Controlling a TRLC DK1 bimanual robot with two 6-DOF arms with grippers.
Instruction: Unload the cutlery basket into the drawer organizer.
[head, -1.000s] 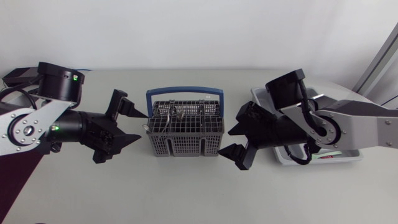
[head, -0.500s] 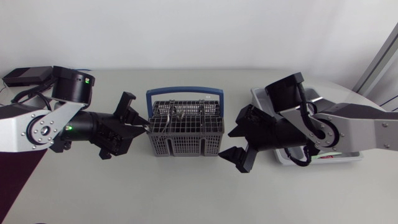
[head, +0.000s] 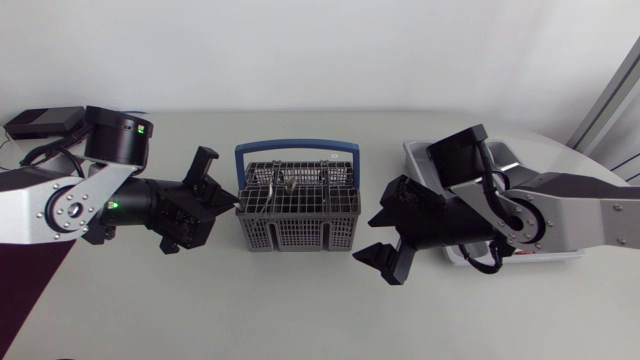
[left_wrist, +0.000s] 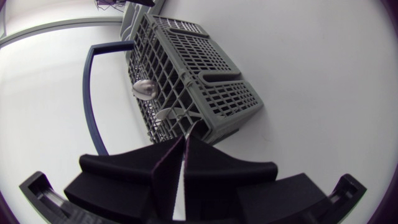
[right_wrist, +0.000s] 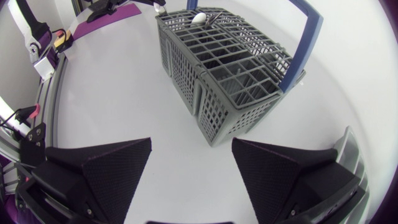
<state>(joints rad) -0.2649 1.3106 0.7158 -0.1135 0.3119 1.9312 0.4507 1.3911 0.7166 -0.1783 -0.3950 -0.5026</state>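
Observation:
The grey cutlery basket (head: 298, 210) with a blue handle (head: 296, 148) stands mid-table and holds several pieces of cutlery. My left gripper (head: 228, 200) is at the basket's left end. In the left wrist view its fingers (left_wrist: 211, 168) are pressed together on the thin end of a silver piece of cutlery (left_wrist: 176, 117) sticking out of the basket (left_wrist: 205, 74); a spoon bowl (left_wrist: 143, 89) shows beside it. My right gripper (head: 368, 238) hangs open just off the basket's front right corner, and nothing lies between its fingers (right_wrist: 106, 165) short of the basket (right_wrist: 230, 62). My right arm largely covers the white drawer organizer (head: 420, 150).
A small black device (head: 40, 122) lies at the back left of the table. A purple mat (head: 20, 290) covers the front left corner. Bare tabletop stretches in front of the basket and both arms.
My left arm moved right to the basket's left end and its fingers closed there on a protruding piece of cutlery. My right gripper drifted slightly toward the front, still open.

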